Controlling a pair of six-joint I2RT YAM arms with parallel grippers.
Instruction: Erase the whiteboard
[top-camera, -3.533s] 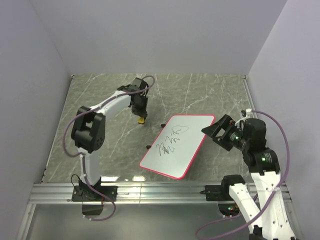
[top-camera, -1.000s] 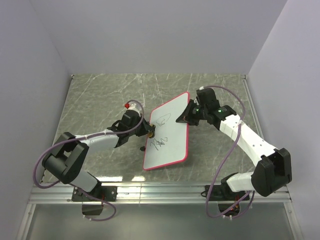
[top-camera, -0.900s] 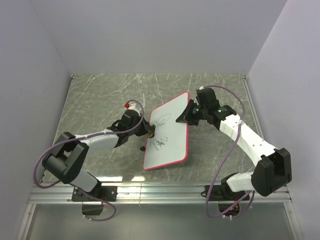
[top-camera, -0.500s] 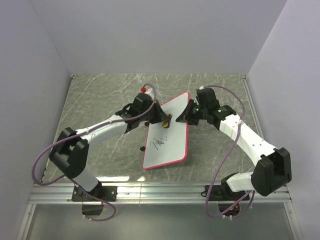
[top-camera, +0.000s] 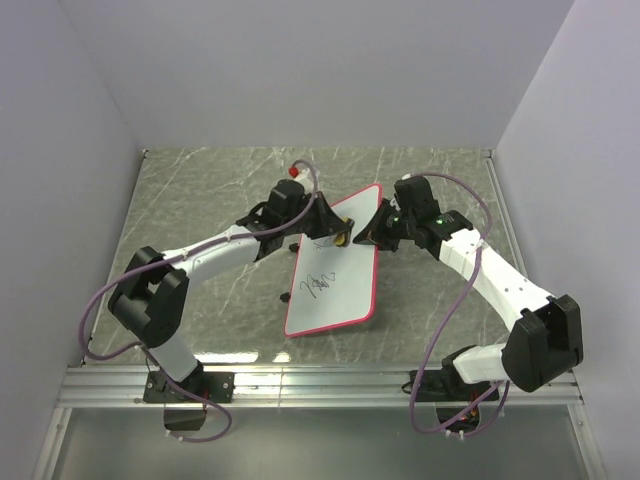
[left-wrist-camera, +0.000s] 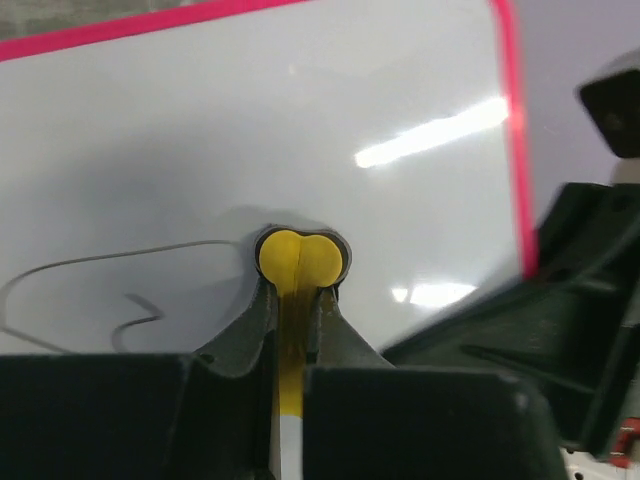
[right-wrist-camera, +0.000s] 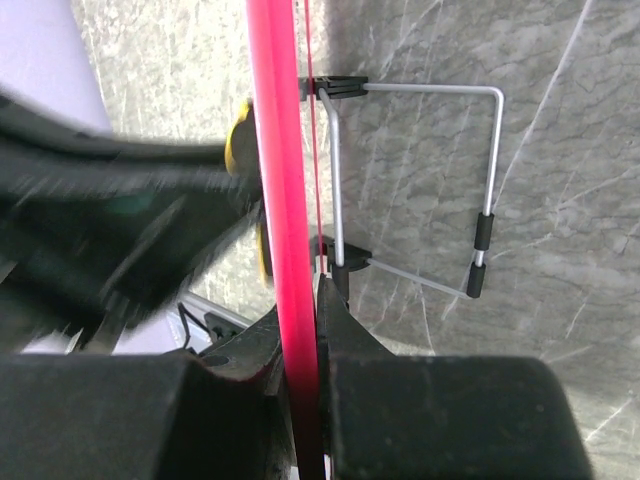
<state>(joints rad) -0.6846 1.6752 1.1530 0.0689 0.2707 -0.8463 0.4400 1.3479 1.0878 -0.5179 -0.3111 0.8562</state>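
The whiteboard (top-camera: 335, 290), white with a pink-red rim, stands tilted in the middle of the table. Dark scribbles (top-camera: 322, 283) remain at its middle; its upper part still bears a thin line. My left gripper (top-camera: 337, 240) is shut on a small yellow eraser (left-wrist-camera: 300, 257), whose rounded end presses on the board (left-wrist-camera: 300, 120) near the upper right corner. A thin grey line (left-wrist-camera: 100, 270) runs to the eraser's left. My right gripper (top-camera: 376, 232) is shut on the board's right edge, and the pink rim (right-wrist-camera: 280, 200) runs between its fingers (right-wrist-camera: 335, 320).
A thin wire stand (right-wrist-camera: 420, 180) with black feet props the board from behind; two feet show left of the board. The marble table (top-camera: 200, 200) is walled on three sides, with an aluminium rail (top-camera: 320, 378) at the near edge.
My left gripper has swept the eraser from the board's left edge up and right to its upper right part. The upper scribble is partly gone. The right arm has gripped the board.
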